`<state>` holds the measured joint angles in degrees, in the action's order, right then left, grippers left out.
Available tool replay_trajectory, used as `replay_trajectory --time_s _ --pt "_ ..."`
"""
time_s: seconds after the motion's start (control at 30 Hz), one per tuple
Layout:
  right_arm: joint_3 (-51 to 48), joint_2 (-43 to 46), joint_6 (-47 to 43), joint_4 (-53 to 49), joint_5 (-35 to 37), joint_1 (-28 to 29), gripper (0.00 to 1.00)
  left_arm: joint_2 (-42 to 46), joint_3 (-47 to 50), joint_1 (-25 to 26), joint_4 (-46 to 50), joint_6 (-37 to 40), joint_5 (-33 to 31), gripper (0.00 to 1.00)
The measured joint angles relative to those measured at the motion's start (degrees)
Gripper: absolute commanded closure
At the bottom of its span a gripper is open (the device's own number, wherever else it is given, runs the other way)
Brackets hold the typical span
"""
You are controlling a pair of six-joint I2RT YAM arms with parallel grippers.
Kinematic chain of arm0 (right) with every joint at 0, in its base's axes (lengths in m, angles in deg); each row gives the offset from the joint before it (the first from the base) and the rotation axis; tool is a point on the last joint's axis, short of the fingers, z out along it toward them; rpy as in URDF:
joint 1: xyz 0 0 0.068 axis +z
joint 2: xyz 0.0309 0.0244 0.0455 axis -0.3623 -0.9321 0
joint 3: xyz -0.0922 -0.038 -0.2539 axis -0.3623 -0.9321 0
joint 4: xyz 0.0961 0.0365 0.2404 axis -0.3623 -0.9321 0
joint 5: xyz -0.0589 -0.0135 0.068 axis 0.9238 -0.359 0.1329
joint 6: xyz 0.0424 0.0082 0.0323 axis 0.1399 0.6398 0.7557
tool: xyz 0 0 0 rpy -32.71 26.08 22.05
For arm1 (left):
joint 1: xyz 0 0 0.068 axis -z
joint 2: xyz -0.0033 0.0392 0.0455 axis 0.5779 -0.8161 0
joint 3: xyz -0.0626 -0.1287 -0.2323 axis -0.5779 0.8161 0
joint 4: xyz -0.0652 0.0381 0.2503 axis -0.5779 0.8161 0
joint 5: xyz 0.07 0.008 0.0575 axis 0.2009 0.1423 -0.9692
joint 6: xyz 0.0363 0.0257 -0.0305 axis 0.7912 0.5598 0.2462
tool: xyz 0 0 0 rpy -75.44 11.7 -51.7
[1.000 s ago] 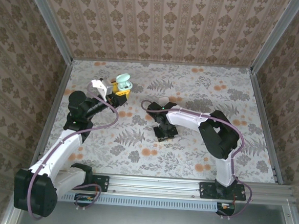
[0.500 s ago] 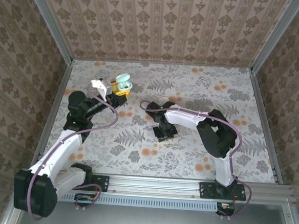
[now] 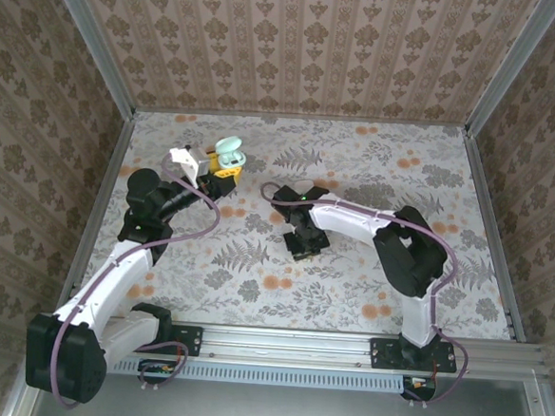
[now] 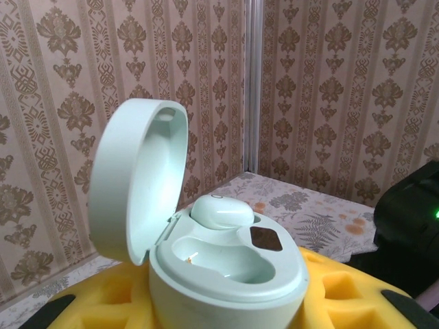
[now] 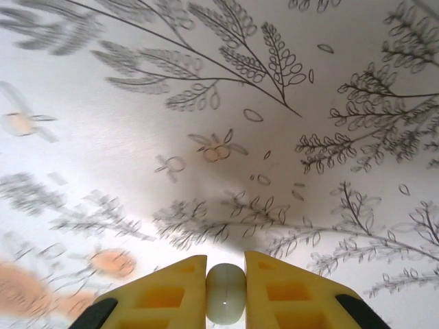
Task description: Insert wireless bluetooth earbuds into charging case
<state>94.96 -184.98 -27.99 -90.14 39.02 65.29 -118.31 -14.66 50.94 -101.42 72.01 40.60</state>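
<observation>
The right end effector [image 5: 226, 269] pinches the second earbud [image 5: 226, 303]; next, carry it toward ten o'clock into the open charging case [image 4: 226, 264] the left end effector [image 3: 223, 171] clamps.

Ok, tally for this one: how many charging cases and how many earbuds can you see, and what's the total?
Charging case: 1, lid open, between the left fingers.
Earbuds: 2, seated earbud in the case, pinched earbud between the right fingers.
Total: 3.
</observation>
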Motion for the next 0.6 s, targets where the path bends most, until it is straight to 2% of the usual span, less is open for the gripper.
replay_trajectory --time_s 0.33,0.6 --pt "-1.40 18.93 4.15 6.34 -7.52 -5.95 0.82 -0.26 0.00 0.02 0.02 0.00 -0.46 0.74" --pt "-1.44 27.30 7.80 10.71 -12.79 -8.28 0.82 -1.25 0.00 0.11 -0.15 0.00 -0.61 0.74"
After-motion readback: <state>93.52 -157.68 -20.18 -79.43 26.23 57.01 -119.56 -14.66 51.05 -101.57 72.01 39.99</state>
